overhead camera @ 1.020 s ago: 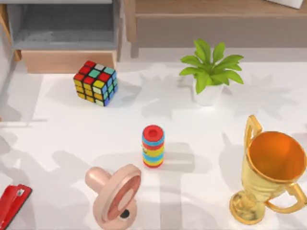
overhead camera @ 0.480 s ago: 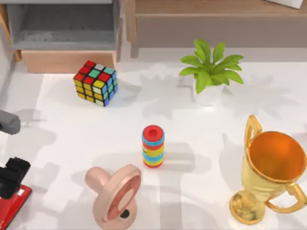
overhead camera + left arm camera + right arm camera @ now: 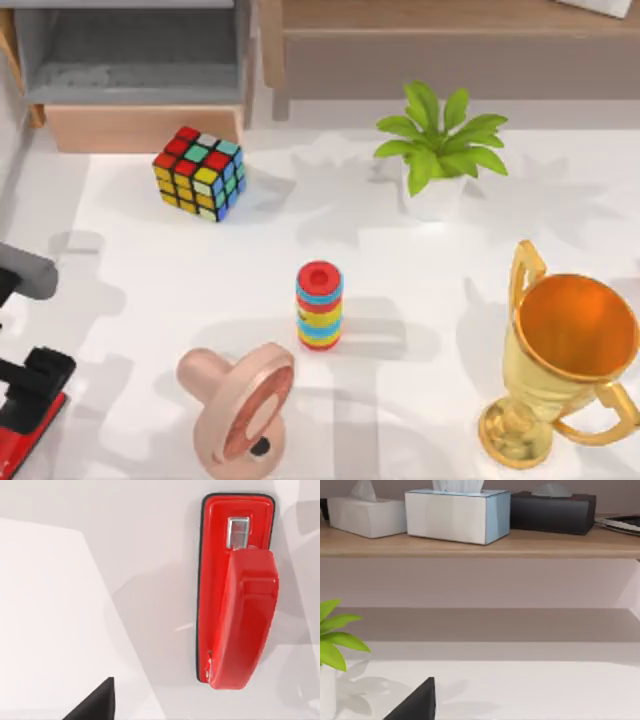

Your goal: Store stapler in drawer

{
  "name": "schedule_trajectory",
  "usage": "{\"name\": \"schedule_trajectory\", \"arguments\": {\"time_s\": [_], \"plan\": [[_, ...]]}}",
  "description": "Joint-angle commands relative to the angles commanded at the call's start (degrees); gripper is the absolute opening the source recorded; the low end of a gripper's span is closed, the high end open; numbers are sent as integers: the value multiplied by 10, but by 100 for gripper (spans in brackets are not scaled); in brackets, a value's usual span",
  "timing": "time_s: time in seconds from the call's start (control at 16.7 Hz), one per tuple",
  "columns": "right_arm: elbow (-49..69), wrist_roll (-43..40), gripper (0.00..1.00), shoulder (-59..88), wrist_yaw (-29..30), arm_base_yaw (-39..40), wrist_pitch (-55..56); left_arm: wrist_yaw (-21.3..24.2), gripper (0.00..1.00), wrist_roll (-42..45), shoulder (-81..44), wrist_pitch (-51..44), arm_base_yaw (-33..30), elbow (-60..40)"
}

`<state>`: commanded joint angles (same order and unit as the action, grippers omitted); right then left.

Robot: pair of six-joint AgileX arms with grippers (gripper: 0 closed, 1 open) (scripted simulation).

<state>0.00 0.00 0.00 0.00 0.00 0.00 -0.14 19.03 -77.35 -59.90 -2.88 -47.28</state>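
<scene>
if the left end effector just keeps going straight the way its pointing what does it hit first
Most likely the stapler. The left end effector sits over it at the table's near-left corner, and its wrist view looks straight down on the stapler lying flat. Height above it is unclear, and the line may fall slightly beside it.

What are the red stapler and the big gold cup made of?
The stapler looks like glossy red plastic: smooth, with soft shiny highlights, plus a small silvery metal-looking plate near one end. The gold cup looks like polished metal, since its bowl and handles gleam brightly, though shiny painted plastic could look the same.
</scene>
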Motion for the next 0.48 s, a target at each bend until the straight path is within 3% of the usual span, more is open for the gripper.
{"name": "schedule_trajectory", "arguments": {"time_s": [0.24, 0.48], "plan": [[0, 0, 100, 0, 0, 0, 0, 0, 100, 1, -9, 25, 2, 18], [0, 0, 100, 0, 0, 0, 0, 0, 100, 2, -50, 130, 2, 72]]}}
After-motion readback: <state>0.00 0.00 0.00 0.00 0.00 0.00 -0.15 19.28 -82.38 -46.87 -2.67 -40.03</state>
